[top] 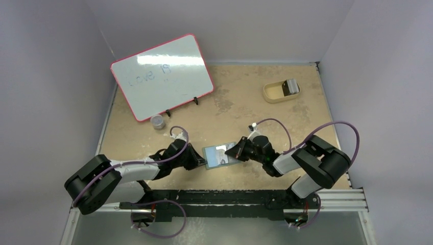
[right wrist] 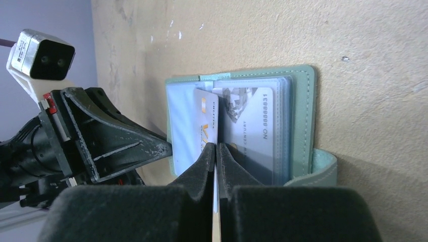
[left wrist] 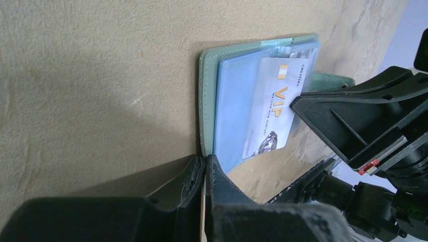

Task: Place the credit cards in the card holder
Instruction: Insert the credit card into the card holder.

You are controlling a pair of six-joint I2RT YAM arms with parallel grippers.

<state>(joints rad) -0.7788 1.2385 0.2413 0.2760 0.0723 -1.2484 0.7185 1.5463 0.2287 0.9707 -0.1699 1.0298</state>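
Left gripper [left wrist: 204,162]: fingers pressed together at the left edge of the card holder [left wrist: 208,101]; cannot tell if the cover is pinched. Holder lies open on the table [top: 230,102], between the arms. Pale credit card [left wrist: 270,111] slants across its blue sleeves. Right gripper [right wrist: 215,149] pinches that card's edge.

Top view: I cannot identify the small grey item [top: 158,121] beside the whiteboard [top: 162,76], and the whiteboard's writing is too faint to read in full. The grey object [top: 291,86] in the tan tray [top: 270,96] is too small to name.

Right wrist view: the lower end of the VIP card [right wrist: 206,121] is hidden between the closed fingers of the right gripper [right wrist: 215,147].

Left wrist view: the closed left gripper [left wrist: 204,160] covers the near corner of the card holder [left wrist: 209,101]. I cannot confirm a pinch there.
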